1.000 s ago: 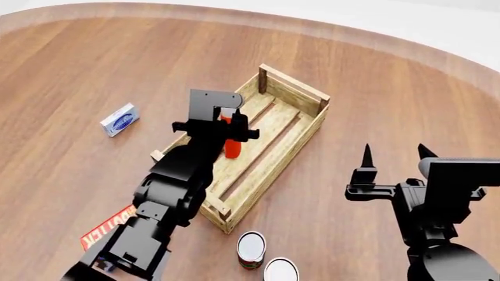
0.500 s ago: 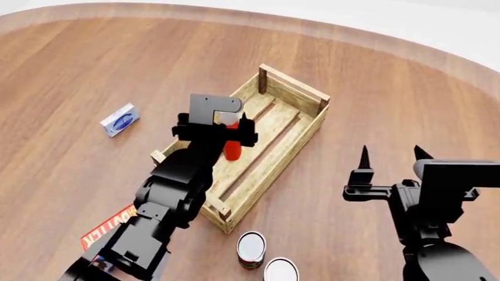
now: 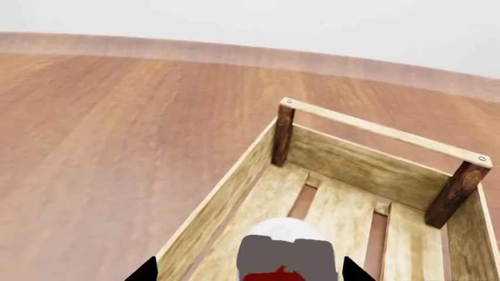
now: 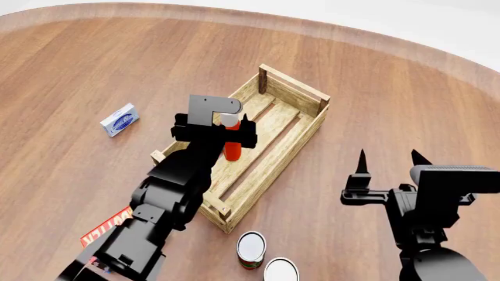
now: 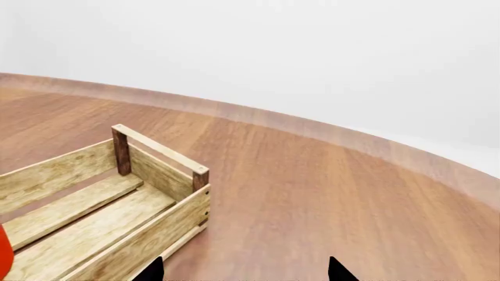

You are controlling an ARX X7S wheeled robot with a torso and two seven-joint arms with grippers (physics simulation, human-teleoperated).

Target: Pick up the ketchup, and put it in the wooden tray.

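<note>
From the head view, left to right: a blue box (image 4: 119,119) and a red carton (image 4: 105,229) lie on the table (image 4: 78,70), untouched. My left gripper (image 4: 231,130) is open and empty, the ketchup (image 4: 231,146) upright in the tray (image 4: 305,132); over the last second the bottle has stayed in place, reading low among the slats. I judge release is done. Two cans (image 4: 252,249) stand nearer me. My right gripper (image 4: 387,165) hangs spread wide, empty, drifted slightly lower.
</note>
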